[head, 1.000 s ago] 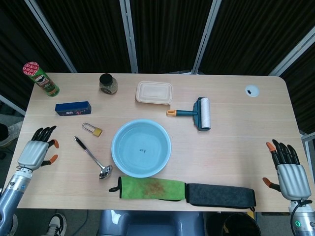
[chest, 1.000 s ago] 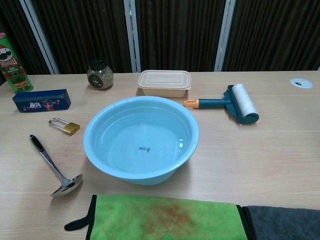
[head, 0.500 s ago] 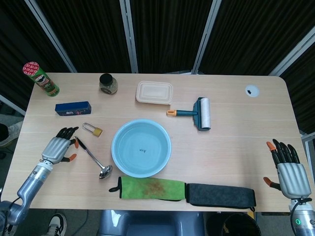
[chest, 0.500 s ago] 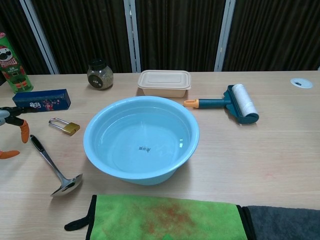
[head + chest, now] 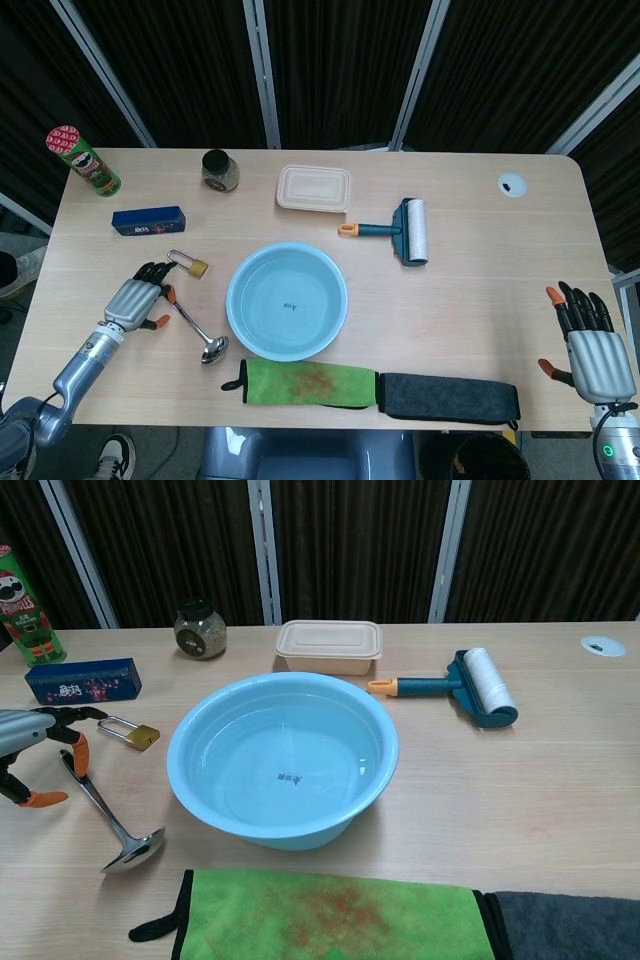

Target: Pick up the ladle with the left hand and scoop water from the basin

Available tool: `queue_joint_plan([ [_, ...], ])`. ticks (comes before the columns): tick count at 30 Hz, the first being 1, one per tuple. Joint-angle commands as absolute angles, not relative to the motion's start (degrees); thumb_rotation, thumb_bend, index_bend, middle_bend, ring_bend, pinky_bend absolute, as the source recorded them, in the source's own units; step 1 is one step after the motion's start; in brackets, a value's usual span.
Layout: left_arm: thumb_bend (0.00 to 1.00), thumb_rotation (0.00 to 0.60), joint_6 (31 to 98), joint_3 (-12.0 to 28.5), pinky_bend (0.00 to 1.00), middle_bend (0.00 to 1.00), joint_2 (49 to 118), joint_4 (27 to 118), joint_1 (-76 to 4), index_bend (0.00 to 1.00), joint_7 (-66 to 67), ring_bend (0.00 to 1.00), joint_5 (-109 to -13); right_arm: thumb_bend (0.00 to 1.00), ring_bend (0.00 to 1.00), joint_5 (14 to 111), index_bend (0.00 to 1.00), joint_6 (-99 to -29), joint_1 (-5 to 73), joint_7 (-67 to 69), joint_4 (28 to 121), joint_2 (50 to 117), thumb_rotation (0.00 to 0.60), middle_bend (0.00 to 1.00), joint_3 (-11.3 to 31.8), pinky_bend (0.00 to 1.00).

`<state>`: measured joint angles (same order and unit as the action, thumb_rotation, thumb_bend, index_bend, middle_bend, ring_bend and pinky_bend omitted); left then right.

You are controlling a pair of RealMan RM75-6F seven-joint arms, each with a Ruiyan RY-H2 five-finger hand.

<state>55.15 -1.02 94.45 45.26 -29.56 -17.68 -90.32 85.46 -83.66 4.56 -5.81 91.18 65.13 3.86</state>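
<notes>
A metal ladle (image 5: 192, 322) (image 5: 110, 816) with a dark handle tip lies on the table left of the light blue basin (image 5: 287, 301) (image 5: 283, 760), bowl end toward the front. The basin holds clear water. My left hand (image 5: 137, 301) (image 5: 35, 742) hovers at the ladle's handle end, fingers spread over it, holding nothing. Whether its fingertips touch the handle I cannot tell. Far off at the table's front right corner, my right hand (image 5: 590, 352) stays open with fingers spread; the chest view does not show it.
A brass padlock (image 5: 189, 264) lies just beyond the left hand, a blue box (image 5: 148, 221) and a Pringles can (image 5: 83, 160) farther back. A jar (image 5: 220, 171), a beige lidded container (image 5: 314, 188) and a lint roller (image 5: 404, 230) stand behind the basin. Green (image 5: 310, 384) and dark cloths (image 5: 447, 396) line the front edge.
My left hand has moved right from the table's left edge to the ladle's handle end. The right hand has barely shifted, and the ladle has not moved.
</notes>
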Motion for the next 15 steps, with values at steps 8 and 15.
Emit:
queue_joint_plan([
  [8, 0.29, 0.600, 53.43, -1.38, 0.00, 0.00, 95.47, 44.98, -31.36, 0.43, -17.88, 0.00, -90.22, 0.00, 0.00, 84.99, 0.00, -84.22, 4.40, -5.22, 91.16, 64.89, 0.600, 0.00, 4.26, 0.00],
  [15, 0.29, 0.600, 51.55, -1.58, 0.00, 0.00, 96.39, 44.47, -32.67, 0.43, -17.66, 0.00, -89.89, 0.00, 0.00, 84.41, 0.00, -84.48, 4.29, -4.79, 90.98, 64.71, 0.600, 0.00, 4.61, 0.00],
])
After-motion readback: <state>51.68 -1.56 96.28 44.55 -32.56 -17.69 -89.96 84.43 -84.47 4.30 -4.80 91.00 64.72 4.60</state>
